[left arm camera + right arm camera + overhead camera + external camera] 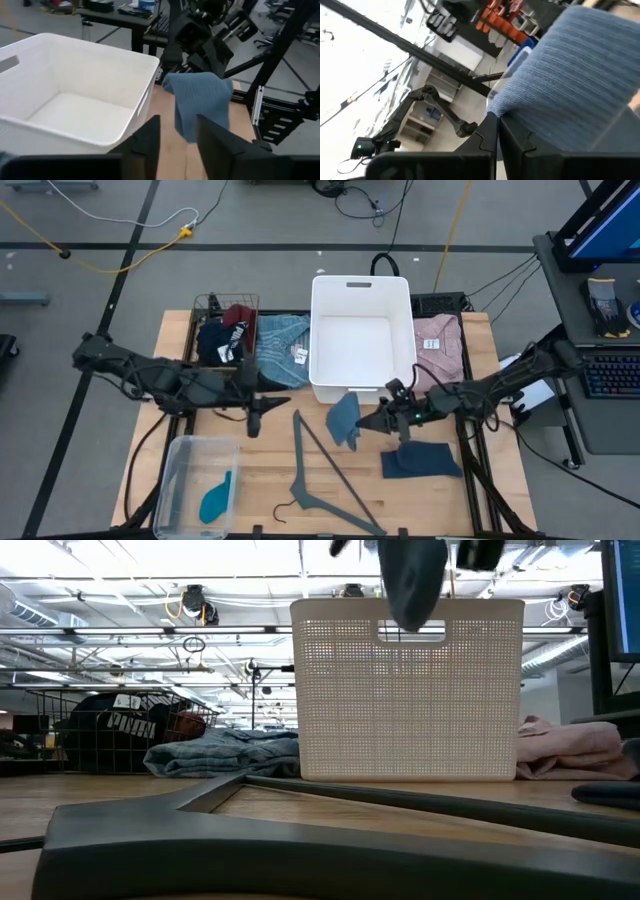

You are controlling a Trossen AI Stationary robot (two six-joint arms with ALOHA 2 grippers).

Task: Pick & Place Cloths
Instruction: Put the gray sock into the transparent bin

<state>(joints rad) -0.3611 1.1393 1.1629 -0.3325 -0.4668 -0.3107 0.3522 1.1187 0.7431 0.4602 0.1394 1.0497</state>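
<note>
Grey hanger [300, 830] foremost; right fingers [372, 420] clamp slate-blue cloth [344, 420] beside white bin [361, 290].

The wooden table [270, 450] carries a white bin [361, 340] at its back middle. Left of the bin lie a light-blue cloth [281, 348] and a wire basket [226, 330]; right of it a pink cloth [440, 345]. In front of the bin lie a grey hanger [320, 475], a navy cloth [420, 461] and a clear tub [200, 485].
</note>
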